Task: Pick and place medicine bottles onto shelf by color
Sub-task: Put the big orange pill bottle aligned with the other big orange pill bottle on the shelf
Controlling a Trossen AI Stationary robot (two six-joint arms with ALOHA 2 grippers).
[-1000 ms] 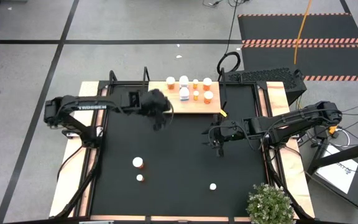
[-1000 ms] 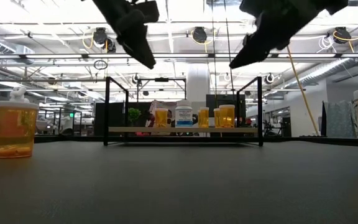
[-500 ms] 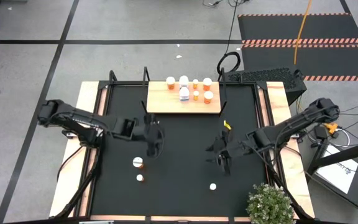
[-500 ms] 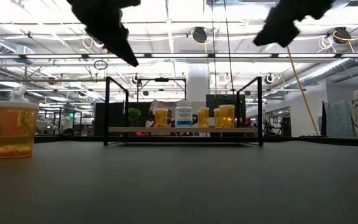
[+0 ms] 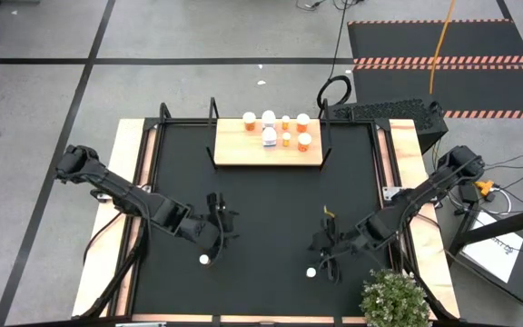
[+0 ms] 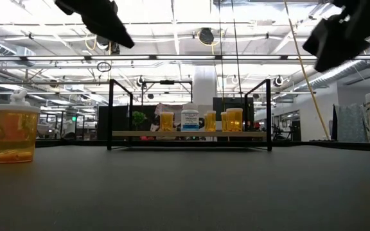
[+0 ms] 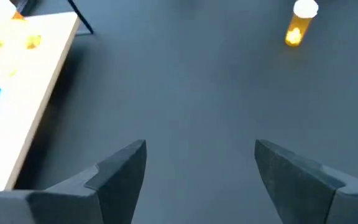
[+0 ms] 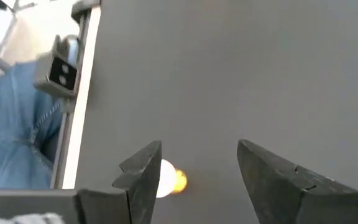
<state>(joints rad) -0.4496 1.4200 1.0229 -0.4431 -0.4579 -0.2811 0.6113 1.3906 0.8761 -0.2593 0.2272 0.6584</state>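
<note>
While both arms hang over the front half of the table [image 5: 261,195], each gripper stands open and holds nothing. Left gripper [image 5: 220,227] is near a white-capped orange bottle [image 5: 204,260]; a second one beside it is hidden under the arm. Right gripper [image 5: 323,256] is next to another orange bottle [image 5: 311,272]. Shelf [image 5: 234,153] at the table's far edge carries seven bottles; the white bottle [image 6: 190,118] bears a blue label, text unreadable.
</note>
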